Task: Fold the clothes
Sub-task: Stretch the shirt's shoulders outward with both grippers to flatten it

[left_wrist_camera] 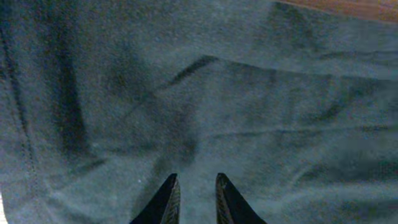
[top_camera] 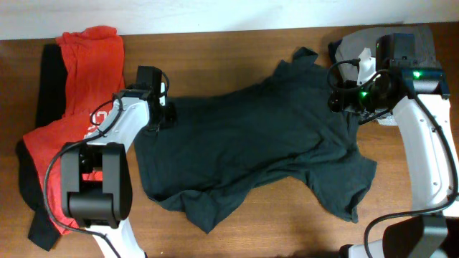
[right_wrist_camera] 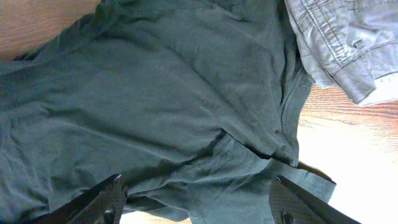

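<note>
Overhead view of wooden table (top_camera: 237, 240) w/ two white robot arms. Far left: red T-shirt (top_camera: 90, 68). Lay bunched over a black garment (top_camera: 49, 82), lower part hidden behind left arm's base. Next along: left gripper (top_camera: 166, 113). Sat at left edge of dark-green T-shirt (top_camera: 251, 143), on or just above the cloth. In wrist view, fingers (left_wrist_camera: 166, 202) stood close together w/ narrow gap btwn them, tips over smooth fabric; could not tell whether any cloth was pinched. Centre: the dark-green shirt itself. Lay spread across mid table, wrinkled, plain side up, one sleeve reaching toward top, another toward lower right, bottom-left corner rumpled. Right of that: right gripper (top_camera: 336, 100). Hung over shirt's right edge, released, fingers (right_wrist_camera: 102, 199) spread wide apart w/ only cloth and table seen below them. Far upper right: grey garment (top_camera: 351, 46) w/ stitched hem. Lay touching the shirt's edge, partly under right arm.
</note>
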Controlling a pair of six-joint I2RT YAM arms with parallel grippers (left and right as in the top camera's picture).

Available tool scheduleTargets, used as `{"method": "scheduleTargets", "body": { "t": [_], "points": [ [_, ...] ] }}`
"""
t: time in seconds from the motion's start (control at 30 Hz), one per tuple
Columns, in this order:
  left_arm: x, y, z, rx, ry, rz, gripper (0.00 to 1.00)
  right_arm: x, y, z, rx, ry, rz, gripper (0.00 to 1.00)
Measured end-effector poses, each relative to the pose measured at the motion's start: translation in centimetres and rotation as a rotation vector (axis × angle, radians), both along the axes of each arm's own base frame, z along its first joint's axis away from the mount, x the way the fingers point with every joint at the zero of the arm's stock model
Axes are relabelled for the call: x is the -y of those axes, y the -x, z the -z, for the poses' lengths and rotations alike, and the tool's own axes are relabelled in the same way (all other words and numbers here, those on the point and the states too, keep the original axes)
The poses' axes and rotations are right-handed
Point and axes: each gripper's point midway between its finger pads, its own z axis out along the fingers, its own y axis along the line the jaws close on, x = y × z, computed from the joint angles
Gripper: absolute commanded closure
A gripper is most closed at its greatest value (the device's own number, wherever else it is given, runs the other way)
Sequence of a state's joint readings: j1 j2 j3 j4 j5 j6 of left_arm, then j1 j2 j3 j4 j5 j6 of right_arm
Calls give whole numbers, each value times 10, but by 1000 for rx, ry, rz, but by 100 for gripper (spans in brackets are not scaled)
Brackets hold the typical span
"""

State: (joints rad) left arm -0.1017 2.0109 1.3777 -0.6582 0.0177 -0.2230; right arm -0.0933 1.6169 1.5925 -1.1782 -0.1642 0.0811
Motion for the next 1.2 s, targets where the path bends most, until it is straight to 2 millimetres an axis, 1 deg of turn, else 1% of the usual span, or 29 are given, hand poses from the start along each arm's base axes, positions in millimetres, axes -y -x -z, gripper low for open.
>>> {"method": "scheduleTargets", "body": {
  "t": [0.1, 0.13, 0.37, 0.43, 0.57, 0.73, 0.87, 1.03, 1.07, 1.13, 1.2],
  "points": [
    [-2, 2, 14, -31, -11, -2, 79, 0, 0, 0, -2, 0, -1, 22],
    [-2, 2, 16, -35, -12, -2, 79, 0, 1, 0, -3, 0, -1, 22],
    [-3, -2, 19, -35, -23, -1, 81, 0, 3, 1, -14, 1, -6, 21],
    [-3, -7, 19, -17, -24, -2, 81, 0, 4, 2, -18, 1, -7, 21],
    [-1, -30, 19, 64, -20, -4, 83, 0, 6, 2, -24, 2, -9, 21],
    [1, -73, 19, 218, -13, -10, 83, -1, 8, 3, -32, 1, -9, 21],
    [3, -108, 22, 335, -12, -16, 83, -1, 11, 4, -45, 0, -9, 21],
    [-4, -146, 23, 506, -64, -50, 82, -1, 11, 4, -46, -1, -9, 21],
    [-6, -155, 20, 551, -73, -54, 80, -1, 11, 4, -46, -1, -9, 21],
    [-10, -165, 18, 616, -91, -52, 73, -1, 11, 5, -48, -1, -9, 21],
    [-15, -172, 18, 652, -111, -40, 63, -1, 10, 6, -50, -1, -10, 21]
  ]
}}
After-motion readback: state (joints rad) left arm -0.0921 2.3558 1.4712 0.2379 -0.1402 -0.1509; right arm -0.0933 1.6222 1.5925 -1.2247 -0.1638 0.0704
